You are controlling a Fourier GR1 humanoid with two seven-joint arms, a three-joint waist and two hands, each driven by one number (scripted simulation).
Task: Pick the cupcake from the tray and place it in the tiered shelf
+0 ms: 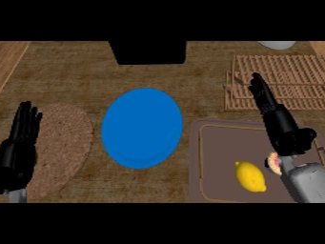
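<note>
A brown tray lies at the lower right of the counter. On it lies a yellow lemon, and a small part of the cupcake shows beside my right wrist, mostly hidden by it. My right hand hovers over the tray's right side with fingers straight, pointing toward the wooden slatted tiered shelf at the upper right. It holds nothing. My left hand rests open at the left edge, fingers up.
A blue plate sits mid-counter. A round woven mat lies to its left, partly under my left hand. A black object stands at the back centre, and a white item peeks in at the top right.
</note>
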